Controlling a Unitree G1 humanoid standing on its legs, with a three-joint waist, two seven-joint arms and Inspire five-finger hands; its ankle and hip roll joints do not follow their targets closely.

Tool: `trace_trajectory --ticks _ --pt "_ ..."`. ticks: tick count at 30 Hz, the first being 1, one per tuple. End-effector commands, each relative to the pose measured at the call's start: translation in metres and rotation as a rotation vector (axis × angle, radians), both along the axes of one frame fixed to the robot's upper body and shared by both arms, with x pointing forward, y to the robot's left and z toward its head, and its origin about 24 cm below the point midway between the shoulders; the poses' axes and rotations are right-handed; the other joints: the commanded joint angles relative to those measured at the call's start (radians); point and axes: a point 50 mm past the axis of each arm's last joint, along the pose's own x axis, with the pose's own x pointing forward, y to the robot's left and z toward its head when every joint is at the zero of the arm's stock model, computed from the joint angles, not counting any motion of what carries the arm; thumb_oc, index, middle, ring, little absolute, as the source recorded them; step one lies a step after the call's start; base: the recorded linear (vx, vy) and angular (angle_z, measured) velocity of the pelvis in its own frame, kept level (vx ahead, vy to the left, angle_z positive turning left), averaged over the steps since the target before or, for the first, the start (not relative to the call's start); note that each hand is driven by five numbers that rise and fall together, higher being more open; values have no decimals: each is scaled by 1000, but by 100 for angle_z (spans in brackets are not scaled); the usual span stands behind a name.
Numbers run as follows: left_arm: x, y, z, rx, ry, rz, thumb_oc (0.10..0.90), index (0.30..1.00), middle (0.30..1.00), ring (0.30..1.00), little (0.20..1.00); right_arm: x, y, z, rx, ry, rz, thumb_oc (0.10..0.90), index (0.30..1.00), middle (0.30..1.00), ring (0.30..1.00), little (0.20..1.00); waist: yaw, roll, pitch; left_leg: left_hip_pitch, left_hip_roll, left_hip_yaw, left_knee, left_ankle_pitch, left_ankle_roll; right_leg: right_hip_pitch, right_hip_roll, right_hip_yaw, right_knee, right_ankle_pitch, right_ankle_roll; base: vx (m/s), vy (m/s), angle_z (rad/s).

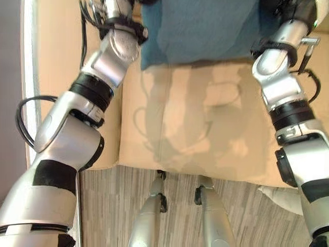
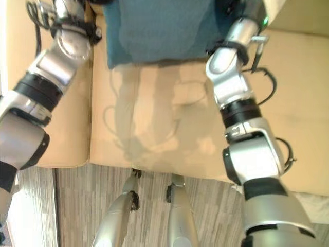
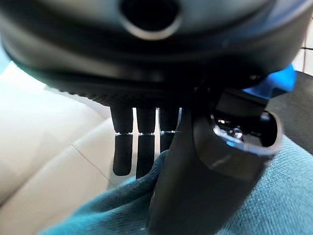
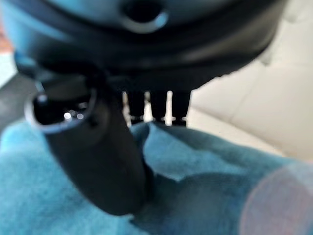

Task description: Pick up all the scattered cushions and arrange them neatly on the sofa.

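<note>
A teal cushion (image 1: 200,28) hangs between my two arms above the beige sofa seat (image 1: 205,128), its lower edge reaching the back of the seat. In the left wrist view my left hand (image 3: 205,186) presses its thumb onto the teal cloth (image 3: 274,196), and its fingers (image 3: 122,152) reach down behind the cushion's edge. My right hand (image 4: 98,161) pinches the other side of the cushion (image 4: 205,196) the same way, thumb in front and fingers (image 4: 159,105) behind. Both hands grip the cushion.
The sofa's armrest (image 1: 56,51) runs along the left, with a pale rail (image 1: 28,51) beside it. Striped wood floor (image 1: 252,216) lies in front of the seat. A white soft thing (image 1: 280,198), perhaps another cushion, rests on the floor at the lower right.
</note>
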Motion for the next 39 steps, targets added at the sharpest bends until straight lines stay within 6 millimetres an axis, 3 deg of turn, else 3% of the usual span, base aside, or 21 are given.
trace_trajectory --ticks 1,6,10,11,14,16,17,18,19,22,25,26,27,28,29,30,31,33,37,38,39 --pt "-49 -69 56 51 -277 -318 800 900 900 900 900 -20 51 50 -135 -182 127 800 900 900 900 900 5 13 -116 136 13 -1 -49 -112 -69 18 57 27 13 -117 109 -11 -13 -52" --pt "-39 -64 36 71 -224 -297 800 900 900 900 900 -14 36 39 -125 -133 94 800 900 900 900 900 6 8 -119 125 13 1 -49 -109 -70 1 61 30 18 -116 105 -5 -6 -12" --pt "-26 -32 24 62 -179 -184 800 900 900 900 900 -8 19 22 -113 -73 71 800 900 900 900 900 10 2 -115 136 15 4 -49 -107 -74 9 62 25 22 -119 101 -28 -12 -7" --pt "-26 -32 24 62 -178 -183 800 900 900 900 900 -8 19 22 -113 -72 71 800 900 900 900 900 10 2 -115 137 15 4 -49 -108 -74 10 62 25 22 -119 101 -37 -18 -15" --pt "-20 13 15 26 -159 -78 800 900 900 900 900 -8 -2 7 -129 -23 43 800 900 900 900 900 17 3 -118 156 16 3 -49 -107 -79 35 62 21 16 -120 101 -39 -9 -11" --pt "-18 23 10 9 -148 -63 800 900 900 900 900 -9 -7 4 -130 -16 36 800 900 900 900 900 18 3 -119 163 16 4 -49 -107 -80 45 62 18 14 -121 100 -28 -7 -6" --pt "-17 44 0 -34 -134 -36 800 900 900 900 900 -11 -17 -2 -138 -3 26 800 900 900 900 900 21 1 -122 177 19 5 -49 -108 -82 63 62 15 12 -123 99 -35 -9 -3" --pt "-17 44 0 -34 -134 -36 800 900 900 900 900 -11 -17 -2 -138 -3 26 800 900 900 900 900 21 2 -122 177 19 5 -49 -108 -82 64 62 14 11 -123 99 -51 -29 1" --pt "-20 69 -21 -101 -113 -46 800 900 900 900 900 -17 -33 -15 -135 18 29 800 900 900 900 900 26 -5 -131 205 22 6 -49 -113 -85 98 62 2 5 -127 98 -26 -25 4" --pt "-22 83 -37 -131 -84 -66 800 900 900 900 900 -21 -44 -28 -133 51 43 800 900 900 900 900 28 -11 -141 229 25 8 -49 -118 -87 128 63 -5 -1 -128 96 -15 -18 11" --pt "-29 111 -81 -161 9 -82 800 900 900 900 900 -32 -66 -60 -123 135 92 800 900 900 900 900 28 -24 -162 289 35 19 -49 -130 -88 189 60 -17 -4 -139 91 2 -16 13" --pt "-29 111 -81 -161 10 -82 800 900 900 900 900 -32 -66 -61 -123 135 92 800 900 900 900 900 28 -24 -163 289 35 19 -49 -131 -88 190 60 -17 -4 -139 91 21 -9 5" --pt "-35 122 -107 -187 62 -83 800 900 900 900 900 -39 -74 -81 -113 175 110 800 900 900 900 900 29 -28 -171 315 39 24 -49 -136 -88 217 58 -20 2 -148 88 0 0 0" --pt "-35 122 -108 -187 65 -82 800 900 900 900 900 -40 -74 -82 -113 179 110 800 900 900 900 900 28 -29 -174 313 38 24 -49 -131 -87 216 57 -21 1 -144 88 0 0 0" --pt "-40 127 -124 -197 93 -89 800 900 900 900 900 -44 -77 -96 -107 207 126 800 900 900 900 900 30 -32 -176 330 42 26 -49 -139 -86 232 57 -22 7 -155 86 1 -7 5" --pt "-52 134 -159 -225 169 -92 800 900 900 900 900 -55 -85 -127 -75 282 146 800 900 900 900 900 28 -36 -184 364 46 30 -49 -141 -84 266 53 -25 19 -165 82 30 -14 7" --pt "-60 137 -182 -261 215 -98 800 900 900 900 900 -61 -86 -149 -58 335 163 800 900 900 900 900 28 -40 -186 389 47 33 -49 -150 -82 292 53 -28 26 -177 81 19 -9 8" --pt "-74 141 -218 -317 303 -101 800 900 900 900 900 -72 -90 -179 -40 430 180 800 900 900 900 900 27 -44 -196 421 48 35 -49 -156 -77 326 53 -33 35 -189 79 33 -23 9" --pt "-118 155 -299 -382 548 -38 800 900 900 900 900 -109 -108 -262 8 732 142 800 900 900 900 900 24 -54 -228 493 52 28 -49 -163 -67 411 59 -43 36 -209 78 52 -32 -2" --pt "-130 159 -317 -421 609 -15 800 900 900 900 900 -120 -112 -277 11 794 122 800 900 900 900 900 25 -55 -233 513 54 28 -49 -171 -66 431 60 -45 39 -219 79 0 0 0" --pt "-131 159 -318 -421 610 -15 800 900 900 900 900 -120 -112 -278 11 795 122 800 900 900 900 900 24 -55 -236 510 53 27 -49 -167 -65 429 60 -46 36 -214 79 41 -34 1"
